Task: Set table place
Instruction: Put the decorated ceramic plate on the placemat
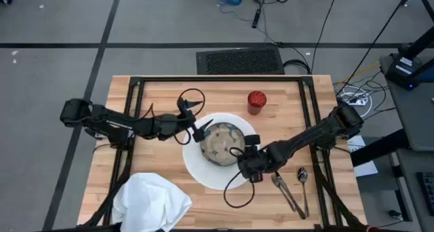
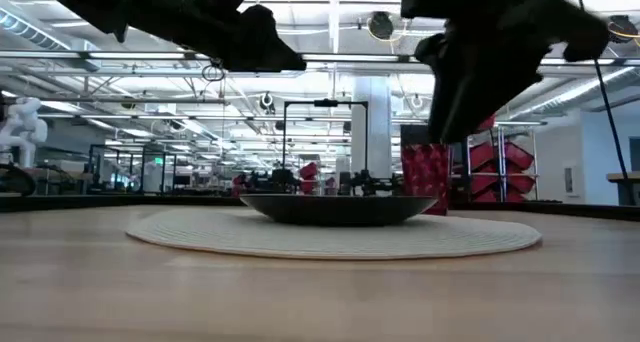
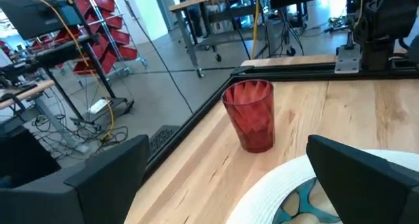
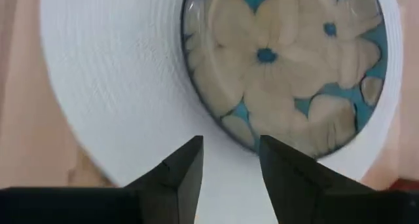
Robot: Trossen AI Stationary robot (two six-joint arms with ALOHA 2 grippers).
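Note:
A large white placemat (image 1: pixel 203 169) lies flat on the wooden table (image 1: pixel 163 103). A bowl (image 1: pixel 221 143) with a cream and teal flower pattern stands by its base on the placemat's middle. My left gripper (image 1: pixel 198 130) hovers open at the bowl's left rim, above the placemat, touching nothing. My right gripper (image 4: pixel 230 149) is open over the placemat's near right part, just short of the bowl (image 4: pixel 288 60), with nothing between its fingers. In the low view both grippers hang clear above the placemat (image 2: pixel 200 232). A red cup (image 1: pixel 256 101) stands upright beyond the placemat.
A crumpled white napkin (image 1: pixel 152 199) lies at the table's near left corner. Metal cutlery (image 1: pixel 290 191), with a spoon (image 1: pixel 303 176), lies on the wood right of the placemat, close under my right arm. Black frame rails (image 1: pixel 217 78) border the top.

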